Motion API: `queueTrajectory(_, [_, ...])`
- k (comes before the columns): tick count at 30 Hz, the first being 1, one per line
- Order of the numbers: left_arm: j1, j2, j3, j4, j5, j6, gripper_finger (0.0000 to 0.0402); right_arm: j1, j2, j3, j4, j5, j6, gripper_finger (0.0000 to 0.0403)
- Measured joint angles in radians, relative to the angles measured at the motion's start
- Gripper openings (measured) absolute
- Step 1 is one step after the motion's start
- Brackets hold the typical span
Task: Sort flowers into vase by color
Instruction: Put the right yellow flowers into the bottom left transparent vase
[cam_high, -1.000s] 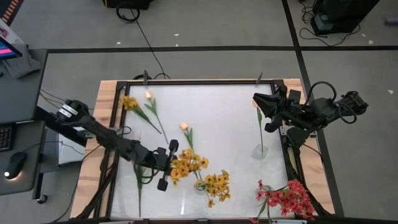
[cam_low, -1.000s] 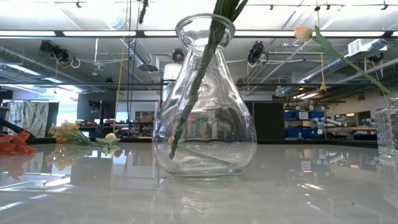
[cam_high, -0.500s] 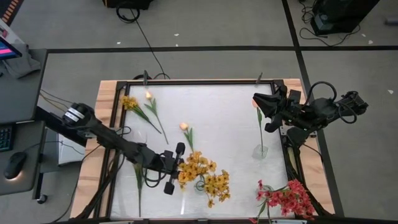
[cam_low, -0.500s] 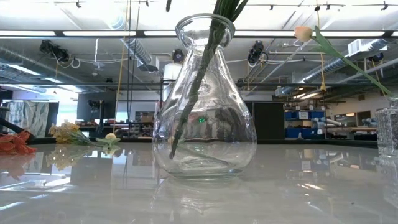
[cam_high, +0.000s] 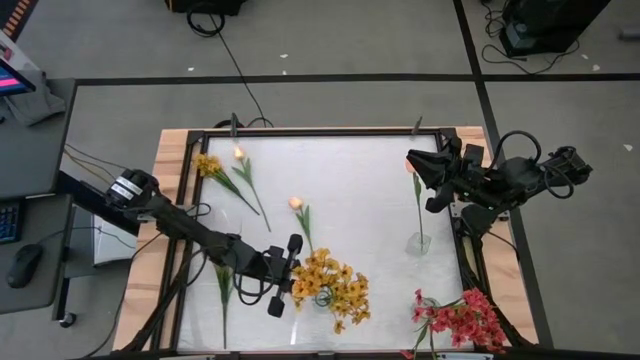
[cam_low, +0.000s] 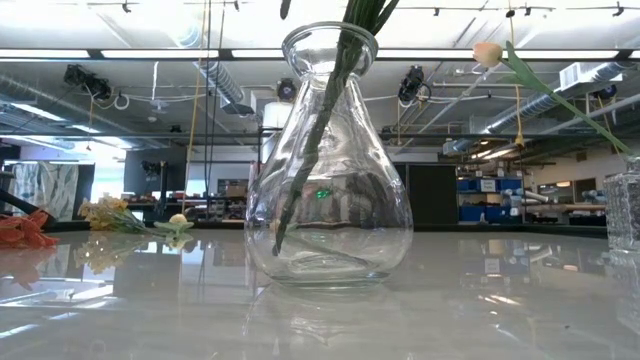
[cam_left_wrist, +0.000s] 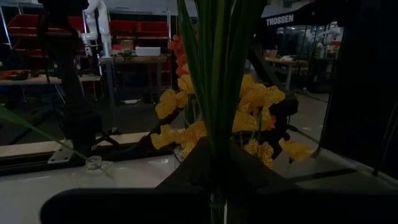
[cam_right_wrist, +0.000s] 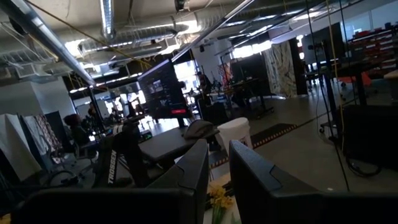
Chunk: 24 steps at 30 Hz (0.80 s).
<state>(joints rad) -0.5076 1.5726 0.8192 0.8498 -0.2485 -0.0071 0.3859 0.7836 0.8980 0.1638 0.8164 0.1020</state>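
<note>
High view: left tool (cam_high: 290, 275) grips yellow flowers (cam_high: 332, 285) over their vase (cam_low: 328, 160).

Yellow-orange flowers (cam_high: 330, 283) – red-pink cluster (cam_high: 465, 318) – white table (cam_high: 350, 180).

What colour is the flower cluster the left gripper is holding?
Yellow-orange cluster, held by the left gripper; clearest in the high view.

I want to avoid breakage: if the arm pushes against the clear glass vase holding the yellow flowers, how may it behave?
The glass vase is probably fragile and slippery. Its wide base should resist tipping, though the yellow flowers lean outwards above the narrow neck, adding some top weight.
</note>
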Motion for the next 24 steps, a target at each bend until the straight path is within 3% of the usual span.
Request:
queueTrajectory(19, [0.001,0.000,0.000,0.015,0.000,0.034,0.0030,0.000,0.000,0.000,0.000,0.000,0.000,0.0075])
queueTrajectory(24, [0.001,0.056,0.036,0.021,0.041,0.029,0.0030,0.000,0.000,0.000,0.000,0.000,0.000,0.0075])
